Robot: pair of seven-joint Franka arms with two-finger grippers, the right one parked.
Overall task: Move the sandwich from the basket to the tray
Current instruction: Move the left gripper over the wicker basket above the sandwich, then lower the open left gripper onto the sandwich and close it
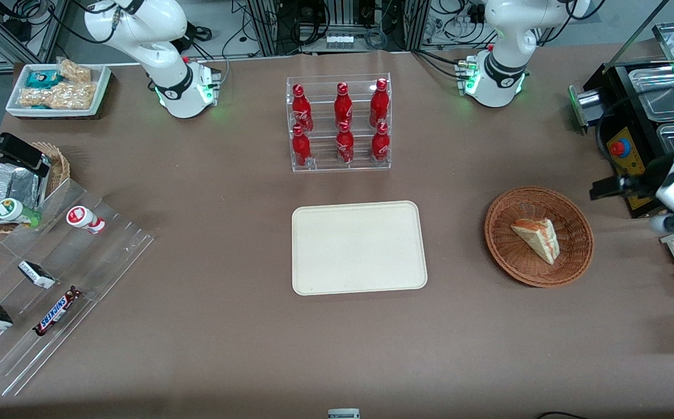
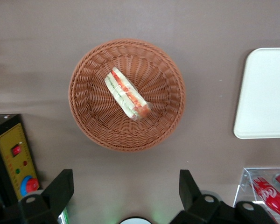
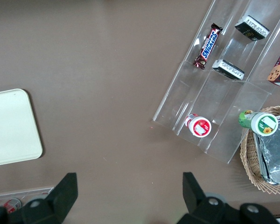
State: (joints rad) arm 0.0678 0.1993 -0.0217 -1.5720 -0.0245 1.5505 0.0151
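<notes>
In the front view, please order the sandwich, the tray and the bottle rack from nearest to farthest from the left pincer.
The pincer is open, above the table at the working arm's end.
1. Sandwich, in the basket.
2. Tray, mid-table.
3. Bottle rack, farther from the camera than the tray.

Reddish-brown woven basket (image 1: 539, 235), cream tray (image 1: 359, 247), seemingly red-and-green-layered sandwich (image 1: 537, 237).

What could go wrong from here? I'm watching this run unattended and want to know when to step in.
The gripper hangs above the table beside the basket with open fingers, not yet over the sandwich.

1. The sandwich leans on one edge; a squeeze might topple it or split its layers.
2. The shallow wicker basket looks light and might shift if a finger catches its rim.
3. The bottle rack stands near the tray; a wide carry could clip it.
</notes>
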